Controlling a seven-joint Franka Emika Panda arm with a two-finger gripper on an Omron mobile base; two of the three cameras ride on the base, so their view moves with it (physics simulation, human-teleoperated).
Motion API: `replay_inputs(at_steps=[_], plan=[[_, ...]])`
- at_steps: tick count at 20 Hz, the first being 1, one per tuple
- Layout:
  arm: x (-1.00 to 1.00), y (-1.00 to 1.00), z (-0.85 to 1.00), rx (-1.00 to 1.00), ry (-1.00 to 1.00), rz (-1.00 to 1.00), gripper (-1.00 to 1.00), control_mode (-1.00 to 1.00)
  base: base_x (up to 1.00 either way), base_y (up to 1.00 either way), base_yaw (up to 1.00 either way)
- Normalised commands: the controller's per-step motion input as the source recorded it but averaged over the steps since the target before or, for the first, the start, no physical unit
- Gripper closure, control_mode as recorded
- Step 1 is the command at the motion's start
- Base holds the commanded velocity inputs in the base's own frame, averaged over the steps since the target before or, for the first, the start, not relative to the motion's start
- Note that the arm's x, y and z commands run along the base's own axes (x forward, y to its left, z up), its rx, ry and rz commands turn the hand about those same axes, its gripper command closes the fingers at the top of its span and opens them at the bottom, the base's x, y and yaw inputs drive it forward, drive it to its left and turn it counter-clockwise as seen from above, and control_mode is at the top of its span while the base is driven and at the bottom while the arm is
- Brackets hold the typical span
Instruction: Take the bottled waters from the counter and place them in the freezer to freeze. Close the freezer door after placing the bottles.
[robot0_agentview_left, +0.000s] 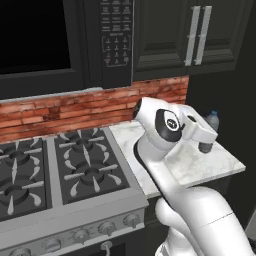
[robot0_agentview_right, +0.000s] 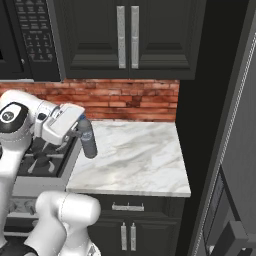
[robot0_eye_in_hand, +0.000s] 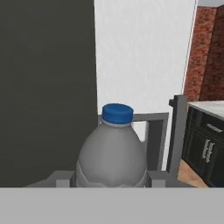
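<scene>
The claw (robot0_agentview_right: 84, 134) is clenched on a grey bottle (robot0_agentview_right: 88, 139) with a blue cap, taking it around the body just below the shoulder, as the hand view shows with the bottle (robot0_eye_in_hand: 111, 157) rising between the tips and its cap (robot0_eye_in_hand: 117, 113) on top. In the right base view the bottle is held upright in the air above the marble table (robot0_agentview_right: 145, 160). In the left base view the hand covers most of it and the cap and shoulder (robot0_agentview_left: 212, 119) peek out behind the wrist, with the base showing below. By the look of it this is a light, slim plastic bottle with smooth sides, likely a little slippery and liable to give if squeezed hard, so a hold on the straight middle of the body seems the safest; the rounded shoulder would let it slide. Kept upright, it should not swing much. The finger tips themselves show on either side of the bottle at the bottom of the hand view, partly cut off by the frame. A dark grey panel (robot0_agentview_right: 240, 150) runs down the right edge of the right base view, cut off, with a recessed part low down; its inside is out of sight. A second bottle cannot be made out.
</scene>
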Motion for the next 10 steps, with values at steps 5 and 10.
replay_inputs(at_steps=[5,10], plan=[[-0.07,0.0,0.01,-0.01,-0.02,0.0,1.0,-1.0,0.0,0.0,0.0],[-0.51,0.1,0.0,0.0,-0.01,0.09,1.0,-1.0,0.0,0.0,0.0]])
